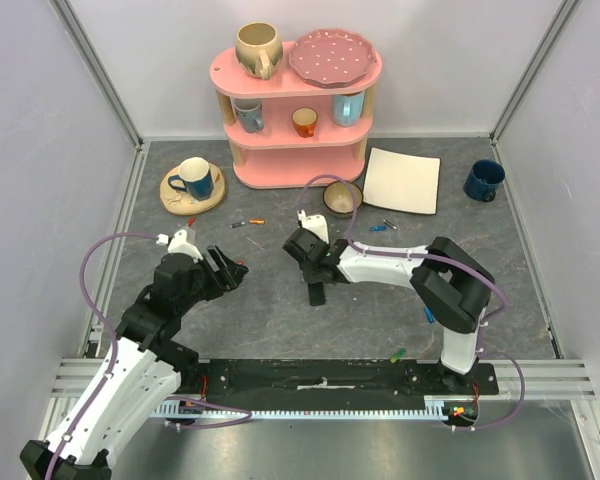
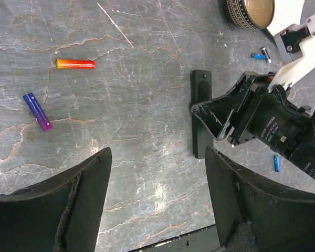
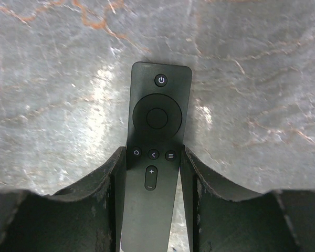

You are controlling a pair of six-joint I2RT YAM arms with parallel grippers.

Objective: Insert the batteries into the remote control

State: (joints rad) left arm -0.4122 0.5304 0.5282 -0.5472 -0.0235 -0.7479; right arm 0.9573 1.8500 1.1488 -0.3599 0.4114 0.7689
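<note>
Nearest in, gripping remote [image 3: 156,131] about mid-length with right jaws, black fingers [image 3: 100,199] pressed against both long edges. Lying face up on grey desk [image 3: 52,79], button end poking out ahead. Marked in symbols rather than words: power sign at tip, round pad with centre button, then home, back arrow and menu bars in a row, plus and minus on one rocker below. From left wrist, small white print [image 2: 268,128] on right arm's black motor housing, only partly legible. Left jaws released and spread wide, fingers [image 2: 58,210] hanging above desk, well apart from remote. Loose on desk: orange battery [image 2: 75,64] and blue-purple battery [image 2: 37,111] near each other, off to one side of remote; blue battery [image 2: 258,55] near patterned bowl [image 2: 249,13]; second blue battery [image 2: 276,163] beyond right arm. From above, green battery [image 1: 398,353] near right arm's base.
</note>
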